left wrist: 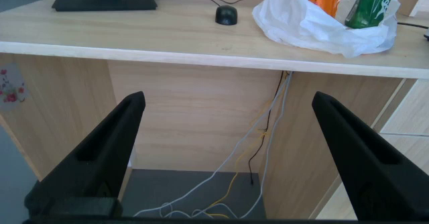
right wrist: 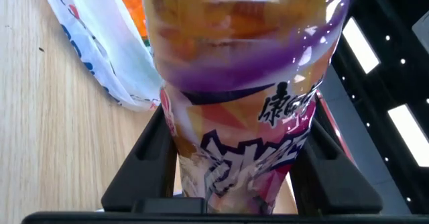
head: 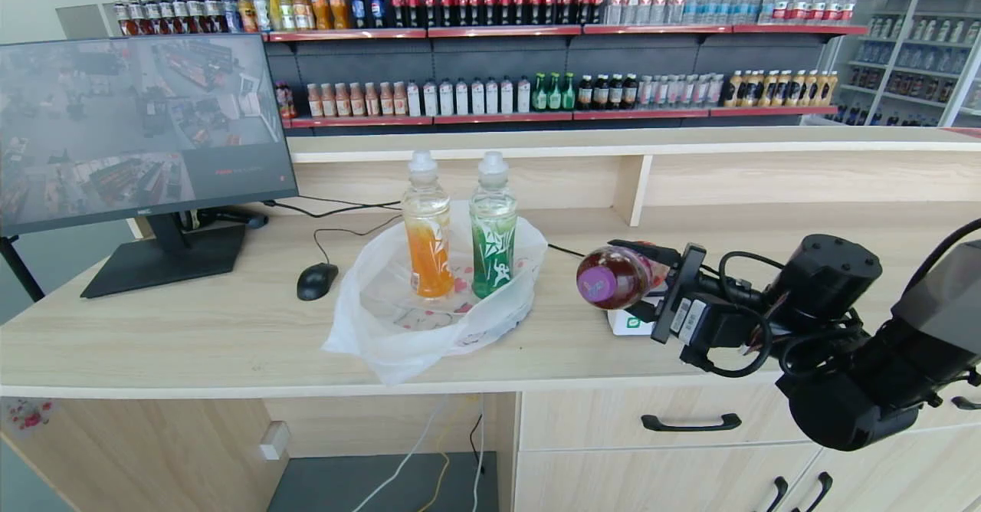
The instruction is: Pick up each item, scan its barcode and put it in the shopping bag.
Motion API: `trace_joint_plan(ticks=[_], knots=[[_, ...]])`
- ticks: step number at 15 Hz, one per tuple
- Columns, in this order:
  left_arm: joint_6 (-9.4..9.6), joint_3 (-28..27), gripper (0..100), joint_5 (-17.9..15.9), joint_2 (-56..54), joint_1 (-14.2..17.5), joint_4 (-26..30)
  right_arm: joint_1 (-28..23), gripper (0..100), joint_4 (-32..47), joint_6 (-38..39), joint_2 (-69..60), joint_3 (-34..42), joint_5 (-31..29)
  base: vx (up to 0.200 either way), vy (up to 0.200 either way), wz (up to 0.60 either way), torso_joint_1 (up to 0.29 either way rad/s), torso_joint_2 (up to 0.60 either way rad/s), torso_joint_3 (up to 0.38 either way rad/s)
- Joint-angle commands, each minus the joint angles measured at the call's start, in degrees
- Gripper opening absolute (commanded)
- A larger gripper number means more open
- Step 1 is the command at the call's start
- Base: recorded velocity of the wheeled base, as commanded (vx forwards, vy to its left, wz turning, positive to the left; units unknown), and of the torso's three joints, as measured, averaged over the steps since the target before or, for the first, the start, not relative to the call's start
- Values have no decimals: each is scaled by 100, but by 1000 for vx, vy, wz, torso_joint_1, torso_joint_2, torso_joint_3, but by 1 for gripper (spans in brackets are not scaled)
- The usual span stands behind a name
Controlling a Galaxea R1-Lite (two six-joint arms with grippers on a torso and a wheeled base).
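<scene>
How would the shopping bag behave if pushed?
The shopping bag looks like thin crumpled plastic, so probably floppy, deforming rather than sliding. The orange bottle and green bottle standing inside likely anchor it, though a shove might tip them.

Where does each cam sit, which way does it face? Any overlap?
Head view: on the head, facing forward and down at the counter; right gripper holds the purple-capped bottle.
Left wrist view: below the counter edge, facing its front and cables; open left gripper frames it.
Right wrist view: looks along the held bottle, own fingers either side.
Shared: the shopping bag, all three.
</scene>
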Motion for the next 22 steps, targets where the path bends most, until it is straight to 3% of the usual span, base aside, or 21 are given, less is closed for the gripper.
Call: trace_joint_plan(ticks=[1, 8, 12, 14, 18, 22], knots=[[-2, 1, 100, 1, -2, 0, 1, 209, 0, -17, 242, -470, -29, 3, 0, 0, 0, 0, 0, 0], [-2, 1, 100, 1, -2, 0, 1, 297, 0, -17, 1218, -1542, 472, -58, 0, 0, 0, 0, 0, 0], [7, 1, 100, 1, -2, 0, 1, 289, 0, -17, 2501, -1876, 630, -428, 0, 0, 0, 0, 0, 0], [7, 1, 100, 1, -2, 0, 1, 289, 0, -17, 3230, -2113, 797, -920, 0, 0, 0, 0, 0, 0], [7, 1, 100, 1, -2, 0, 1, 403, 0, -17, 4909, -2535, 1386, -2607, 0, 0, 0, 0, 0, 0], [7, 1, 100, 1, -2, 0, 1, 684, 0, -17, 5366, -2553, 2142, -4005, 0, 0, 0, 0, 0, 0]])
